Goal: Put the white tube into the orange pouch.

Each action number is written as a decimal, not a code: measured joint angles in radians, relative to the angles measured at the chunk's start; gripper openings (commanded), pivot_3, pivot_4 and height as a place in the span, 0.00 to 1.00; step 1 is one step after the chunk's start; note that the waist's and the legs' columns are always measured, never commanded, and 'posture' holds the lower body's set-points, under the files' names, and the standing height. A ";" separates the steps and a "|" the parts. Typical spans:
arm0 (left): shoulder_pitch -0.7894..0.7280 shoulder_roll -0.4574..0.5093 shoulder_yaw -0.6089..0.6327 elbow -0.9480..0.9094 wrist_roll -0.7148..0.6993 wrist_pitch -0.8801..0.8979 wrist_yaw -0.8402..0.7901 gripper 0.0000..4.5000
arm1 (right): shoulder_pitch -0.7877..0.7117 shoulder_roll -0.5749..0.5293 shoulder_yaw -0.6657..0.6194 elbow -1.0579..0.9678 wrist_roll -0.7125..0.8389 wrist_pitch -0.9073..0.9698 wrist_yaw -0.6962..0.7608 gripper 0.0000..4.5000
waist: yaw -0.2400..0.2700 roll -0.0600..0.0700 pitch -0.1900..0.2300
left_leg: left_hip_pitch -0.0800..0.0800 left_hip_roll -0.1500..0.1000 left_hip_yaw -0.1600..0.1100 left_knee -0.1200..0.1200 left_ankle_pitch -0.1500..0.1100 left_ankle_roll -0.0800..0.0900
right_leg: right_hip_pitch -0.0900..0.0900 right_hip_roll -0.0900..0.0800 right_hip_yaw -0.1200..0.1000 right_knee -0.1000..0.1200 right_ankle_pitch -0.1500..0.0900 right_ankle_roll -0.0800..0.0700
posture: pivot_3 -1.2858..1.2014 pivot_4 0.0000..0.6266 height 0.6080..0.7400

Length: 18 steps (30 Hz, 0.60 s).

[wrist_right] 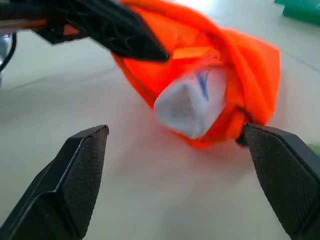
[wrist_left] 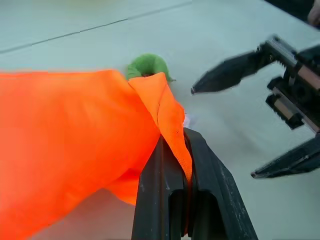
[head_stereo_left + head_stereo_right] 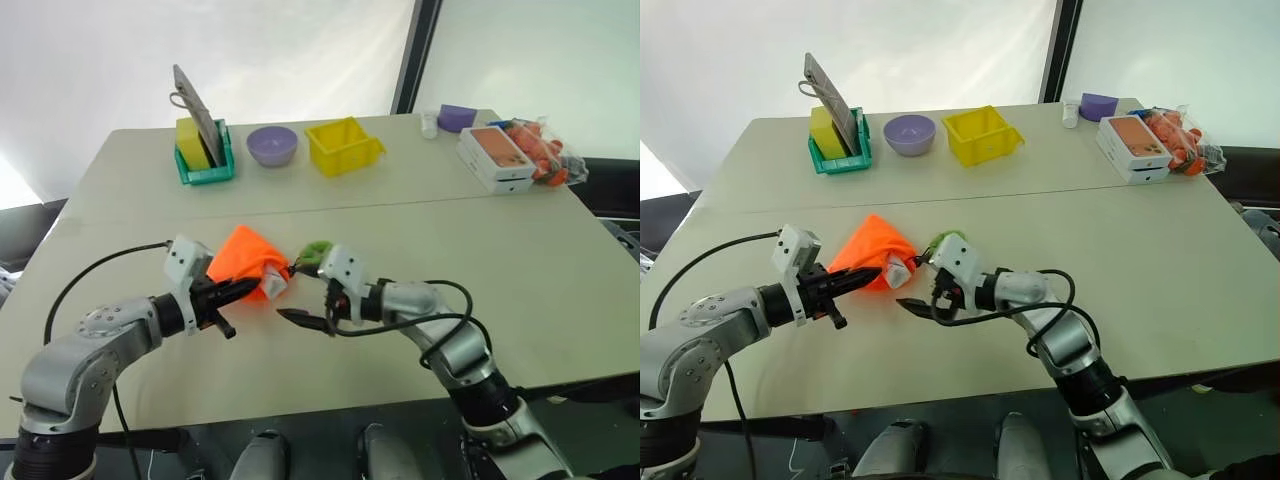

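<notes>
Right wrist view: we see the white tube (image 1: pixel 192 102) partly inside the orange pouch (image 1: pixel 235 65), whose fabric the left gripper (image 2: pixel 175 150) pinches; right gripper (image 1: pixel 175 180) fingers spread just beside the pouch.

The tube (image 1: pixel 192 102) sits partly in the pouch (image 3: pixel 243 258), one end sticking out. The pouch is held above the table (image 3: pixel 560 300) between the left gripper (image 3: pixel 238 291) and right gripper (image 3: pixel 308 318).

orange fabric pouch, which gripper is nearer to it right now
Left. The left gripper has its jaws shut on the edge of the bright orange fabric pouch; the right gripper hangs open just clear of its mouth.
</notes>
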 measured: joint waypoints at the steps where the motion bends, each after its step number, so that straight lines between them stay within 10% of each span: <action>1: 0.002 -0.015 0.012 0.012 -0.029 0.010 0.002 0.00 | 0.012 0.001 -0.007 0.000 0.010 0.012 -0.001 0.60 | 0.000 0.000 0.000 | 0.000 0.000 0.000 0.000 0.000 0.000 | 0.000 0.000 0.000 0.000 0.000 0.000 | 0.52 0.24 1.00; 6: 0.023 -0.029 0.039 0.067 -0.123 0.042 -0.002 0.00 | 0.024 0.026 0.004 0.005 0.012 0.015 -0.035 0.03 | 0.000 0.000 0.000 | 0.000 0.000 0.000 0.000 0.000 0.000 | 0.000 0.000 0.000 0.000 0.000 0.000 | 0.52 0.24 1.00; 18: -0.010 0.027 0.023 0.194 -0.149 0.053 -0.074 0.00 | -0.110 0.149 0.055 0.231 -0.091 -0.128 -0.135 0.01 | -0.001 0.000 0.000 | 0.000 0.000 0.000 0.000 0.000 0.000 | -0.001 0.000 0.000 0.000 0.002 -0.005 | 0.52 0.24 1.00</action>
